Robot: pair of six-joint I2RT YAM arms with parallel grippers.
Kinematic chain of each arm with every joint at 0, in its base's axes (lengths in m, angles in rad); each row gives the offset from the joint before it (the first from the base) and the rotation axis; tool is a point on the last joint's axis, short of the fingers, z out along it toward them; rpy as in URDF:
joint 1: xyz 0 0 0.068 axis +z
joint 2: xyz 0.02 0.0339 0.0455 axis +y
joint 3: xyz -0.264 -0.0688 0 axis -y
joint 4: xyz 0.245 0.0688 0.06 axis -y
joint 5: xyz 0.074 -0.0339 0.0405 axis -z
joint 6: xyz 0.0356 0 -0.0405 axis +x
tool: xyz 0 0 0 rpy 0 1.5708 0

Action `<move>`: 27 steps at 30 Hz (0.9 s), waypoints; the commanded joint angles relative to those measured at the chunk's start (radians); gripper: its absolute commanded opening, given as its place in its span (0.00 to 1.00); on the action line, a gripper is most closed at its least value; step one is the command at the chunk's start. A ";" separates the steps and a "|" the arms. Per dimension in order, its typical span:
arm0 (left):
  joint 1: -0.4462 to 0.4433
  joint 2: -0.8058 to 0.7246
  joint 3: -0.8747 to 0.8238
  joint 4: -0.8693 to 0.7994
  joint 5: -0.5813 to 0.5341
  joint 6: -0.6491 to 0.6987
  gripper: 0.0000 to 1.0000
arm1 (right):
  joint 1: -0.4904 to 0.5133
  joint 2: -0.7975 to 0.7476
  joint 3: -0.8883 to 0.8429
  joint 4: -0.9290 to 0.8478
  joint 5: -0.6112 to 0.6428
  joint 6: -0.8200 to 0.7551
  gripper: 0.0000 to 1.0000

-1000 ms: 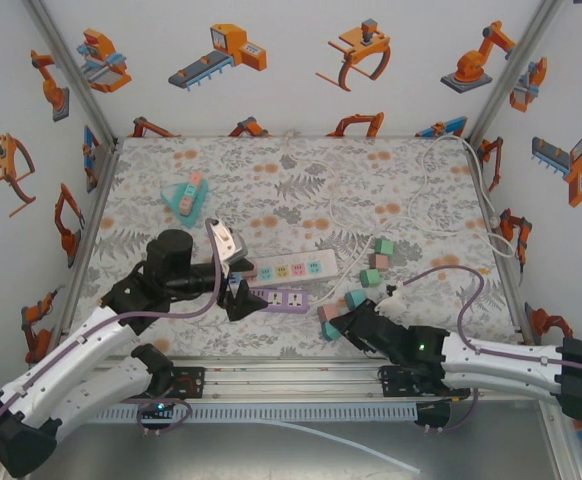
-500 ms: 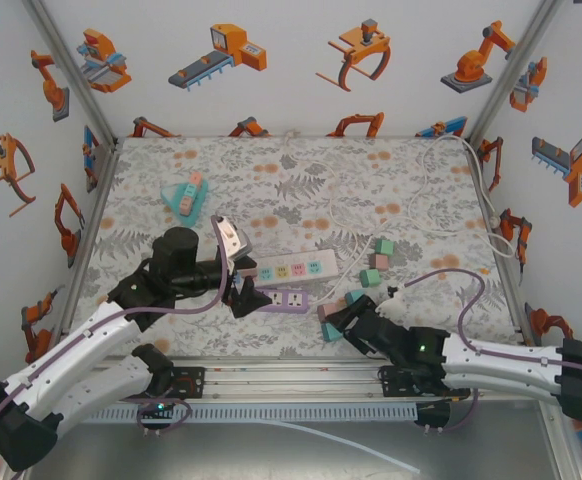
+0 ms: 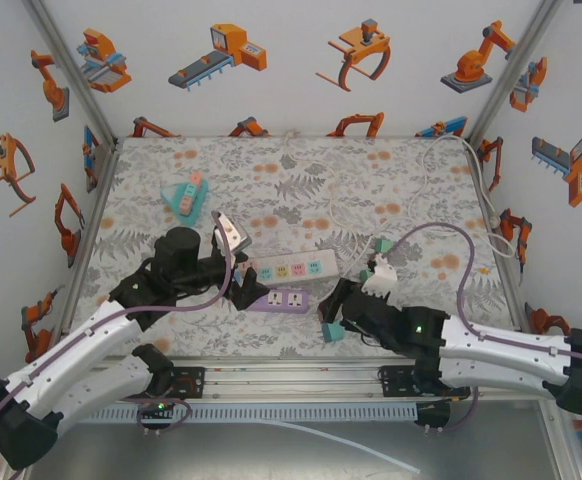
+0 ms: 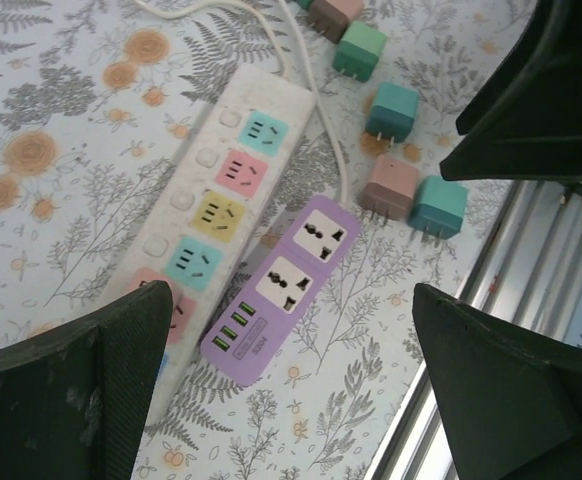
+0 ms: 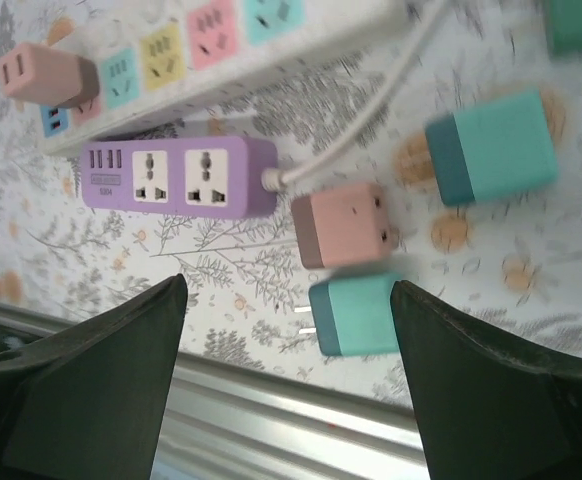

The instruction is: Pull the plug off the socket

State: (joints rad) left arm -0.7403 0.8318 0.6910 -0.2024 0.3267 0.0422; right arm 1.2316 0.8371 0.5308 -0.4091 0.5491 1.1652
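The right gripper (image 5: 289,300) is hovering with its jaws spread wide and empty, just above a loose teal cube plug (image 5: 356,315) and a loose pink block plug (image 5: 341,225). The print beside the USB ports of the purple plastic power strip (image 5: 181,178) is showing too small to read. Farther and left of that claw, well apart from it, the seated pink cube plug (image 5: 46,75) is sitting in the left end of the white plastic power strip (image 5: 221,40). The left gripper (image 4: 291,300) is hanging wide open over both strips there.

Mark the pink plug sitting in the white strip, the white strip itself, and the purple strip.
pink plug (image 5: 37,72): right wrist view, on its pink body.
white strip (image 3: 295,267): top external view, middle of its socket row.
purple strip (image 4: 301,262): left wrist view, on the face between its two large sockets.
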 commanded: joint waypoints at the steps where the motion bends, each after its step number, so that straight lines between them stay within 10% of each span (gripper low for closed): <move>1: -0.005 -0.035 0.007 -0.001 -0.097 -0.030 0.97 | 0.005 0.056 0.073 0.060 0.097 -0.401 0.74; 10: 0.000 -0.033 0.022 -0.062 -0.344 -0.148 0.97 | -0.055 0.137 0.027 0.564 -0.284 -1.333 0.73; 16: 0.040 -0.008 0.033 -0.092 -0.428 -0.269 0.99 | -0.277 0.196 0.093 0.526 -0.751 -1.559 0.73; 27: 0.334 0.061 0.024 -0.224 -0.331 -0.554 0.93 | -0.381 0.548 0.386 0.343 -1.077 -1.830 0.71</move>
State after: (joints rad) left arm -0.4591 0.8810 0.7113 -0.3832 -0.0654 -0.4057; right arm 0.8566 1.3079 0.8364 -0.0124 -0.3908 -0.5594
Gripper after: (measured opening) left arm 0.934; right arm 0.720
